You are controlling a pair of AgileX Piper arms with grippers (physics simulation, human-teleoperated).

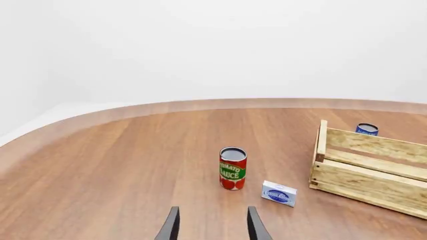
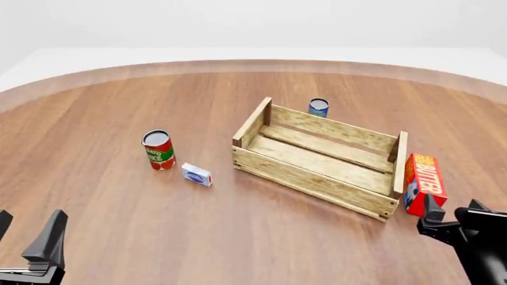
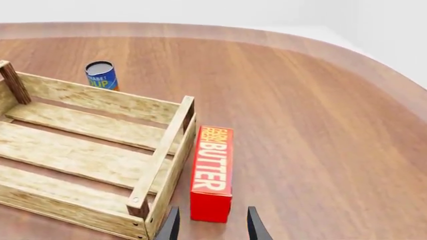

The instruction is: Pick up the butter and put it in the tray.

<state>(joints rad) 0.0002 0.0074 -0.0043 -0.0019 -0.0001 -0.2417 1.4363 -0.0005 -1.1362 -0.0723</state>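
The butter (image 2: 424,181) is a red carton with an orange "BUTTER" face. It lies flat on the table just outside the right end wall of the wooden slat tray (image 2: 313,175). My right gripper (image 2: 452,215) is open and empty, just short of the carton's near end. In the right wrist view the butter (image 3: 213,172) lies straight ahead between my open fingers, alongside the tray's end wall (image 3: 163,157). My left gripper (image 2: 28,233) is open and empty at the near left, far from both. The tray holds nothing.
A tomato sauce can (image 2: 158,150) and a small white-and-blue box (image 2: 196,174) stand left of the tray; both show in the left wrist view, the can (image 1: 232,168) and the box (image 1: 279,193). A blue can (image 2: 319,107) stands behind the tray.
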